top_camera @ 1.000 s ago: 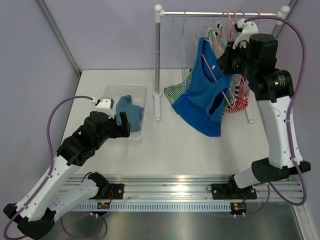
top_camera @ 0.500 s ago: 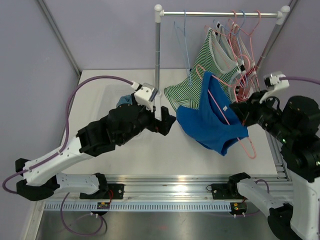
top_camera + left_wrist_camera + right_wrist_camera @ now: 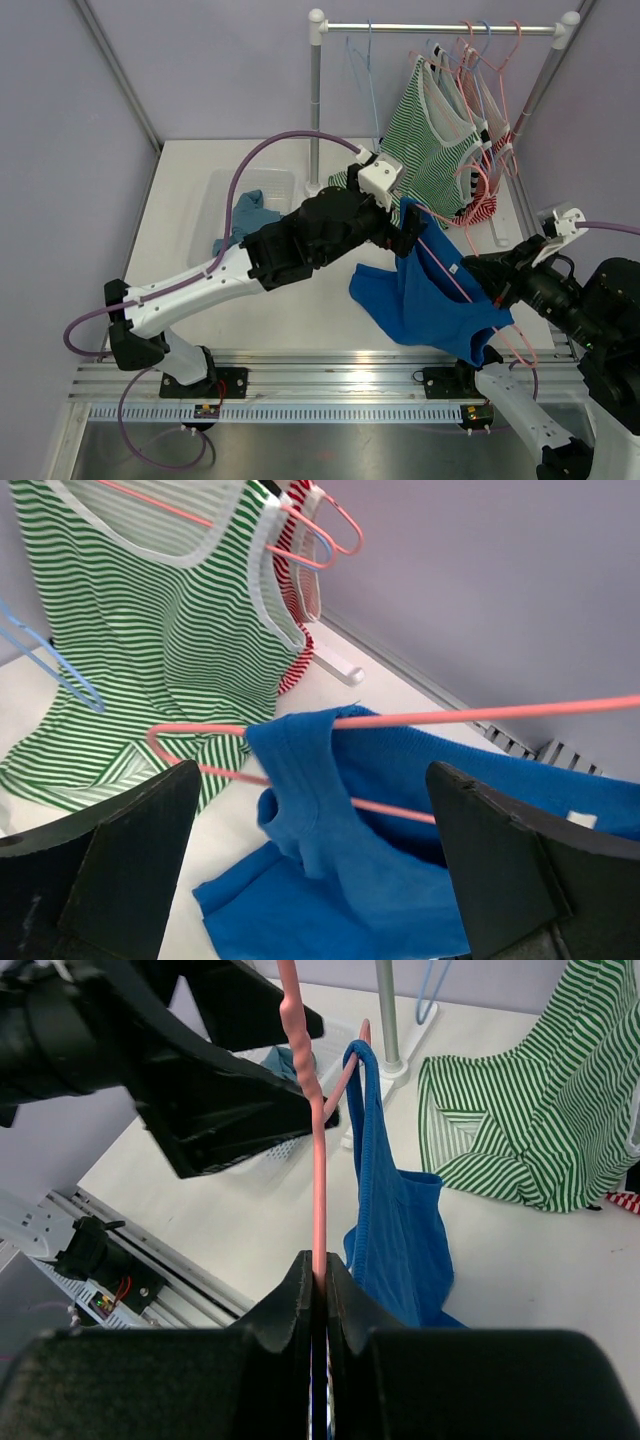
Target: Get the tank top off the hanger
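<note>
A blue tank top (image 3: pixel 420 300) hangs on a pink hanger (image 3: pixel 452 278) over the table's front right, off the rail. My right gripper (image 3: pixel 492 292) is shut on the hanger's wire; in the right wrist view the pink hanger (image 3: pixel 318 1180) rises from between the closed fingers (image 3: pixel 300 1300), with the tank top (image 3: pixel 395 1230) draped beside it. My left gripper (image 3: pixel 405 228) is open at the top's upper strap. In the left wrist view its two fingers (image 3: pixel 110 850) stand wide apart on either side of the strap (image 3: pixel 300 780) and hanger wire (image 3: pixel 480 715), not touching them.
A garment rack (image 3: pixel 316 100) at the back holds green striped tank tops (image 3: pixel 430 140), a red striped one (image 3: pixel 480 205) and several bare hangers. A clear bin (image 3: pixel 215 200) with a blue garment (image 3: pixel 245 215) sits at the left. Rails run along the front edge.
My right arm took the hanger with the blue tank top off the rail and brought it down toward the front. My left arm swung from the bin across to the top's strap.
</note>
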{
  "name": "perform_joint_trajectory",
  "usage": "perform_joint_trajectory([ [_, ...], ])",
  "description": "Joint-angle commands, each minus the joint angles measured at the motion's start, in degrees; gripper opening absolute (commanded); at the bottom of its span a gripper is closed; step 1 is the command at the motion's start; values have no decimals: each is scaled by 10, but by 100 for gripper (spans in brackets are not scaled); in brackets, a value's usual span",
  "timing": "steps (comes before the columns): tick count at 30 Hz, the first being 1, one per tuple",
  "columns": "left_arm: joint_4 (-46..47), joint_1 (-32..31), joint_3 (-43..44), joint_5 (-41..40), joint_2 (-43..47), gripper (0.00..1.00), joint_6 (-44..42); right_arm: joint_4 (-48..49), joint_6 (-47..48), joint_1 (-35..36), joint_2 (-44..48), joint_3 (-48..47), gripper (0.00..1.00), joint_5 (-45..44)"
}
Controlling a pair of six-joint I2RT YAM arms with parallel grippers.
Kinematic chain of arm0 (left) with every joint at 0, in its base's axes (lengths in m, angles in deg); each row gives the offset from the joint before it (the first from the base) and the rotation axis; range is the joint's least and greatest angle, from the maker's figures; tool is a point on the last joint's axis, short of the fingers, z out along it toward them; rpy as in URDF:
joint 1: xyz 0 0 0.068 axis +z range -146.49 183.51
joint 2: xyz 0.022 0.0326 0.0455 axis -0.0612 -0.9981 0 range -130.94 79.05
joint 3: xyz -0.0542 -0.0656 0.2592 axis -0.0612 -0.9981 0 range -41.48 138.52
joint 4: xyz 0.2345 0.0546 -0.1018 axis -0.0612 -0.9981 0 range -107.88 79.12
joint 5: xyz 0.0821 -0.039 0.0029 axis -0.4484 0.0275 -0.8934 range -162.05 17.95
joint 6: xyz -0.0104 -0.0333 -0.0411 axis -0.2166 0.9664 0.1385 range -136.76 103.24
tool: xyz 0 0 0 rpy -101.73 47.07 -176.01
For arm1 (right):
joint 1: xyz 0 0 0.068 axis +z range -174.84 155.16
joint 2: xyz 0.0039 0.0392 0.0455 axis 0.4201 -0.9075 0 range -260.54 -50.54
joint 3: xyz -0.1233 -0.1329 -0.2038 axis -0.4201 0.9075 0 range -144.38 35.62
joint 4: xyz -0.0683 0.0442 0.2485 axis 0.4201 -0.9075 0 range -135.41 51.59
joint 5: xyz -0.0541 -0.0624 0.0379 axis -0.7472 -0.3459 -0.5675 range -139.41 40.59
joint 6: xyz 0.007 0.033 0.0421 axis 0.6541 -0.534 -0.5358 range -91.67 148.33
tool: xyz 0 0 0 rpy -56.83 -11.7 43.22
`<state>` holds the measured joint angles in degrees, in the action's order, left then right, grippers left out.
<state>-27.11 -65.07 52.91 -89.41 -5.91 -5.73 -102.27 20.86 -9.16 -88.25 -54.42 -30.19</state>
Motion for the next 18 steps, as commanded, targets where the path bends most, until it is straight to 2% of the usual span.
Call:
perform_joint_trajectory([
  [1,58,-2,19,22,-8,97,-12,59,-12,-1,16,-3,0,34],
  [8,76,-2,-15,-28,-13,79,-14,83,-27,-1,23,12,0,27],
  [11,73,-2,-13,-46,-20,62,-21,87,-28,-1,24,14,0,45],
  [12,69,-2,-5,-49,-23,49,-23,87,-28,-2,26,16,0,52],
  [15,52,-2,9,-62,-35,29,-26,87,-24,-1,26,20,0,43],
  [16,51,-2,9,-74,-36,16,-25,84,-22,-1,24,21,0,39],
  [18,49,-1,6,-87,-35,9,-27,82,-20,-1,26,23,0,38],
])
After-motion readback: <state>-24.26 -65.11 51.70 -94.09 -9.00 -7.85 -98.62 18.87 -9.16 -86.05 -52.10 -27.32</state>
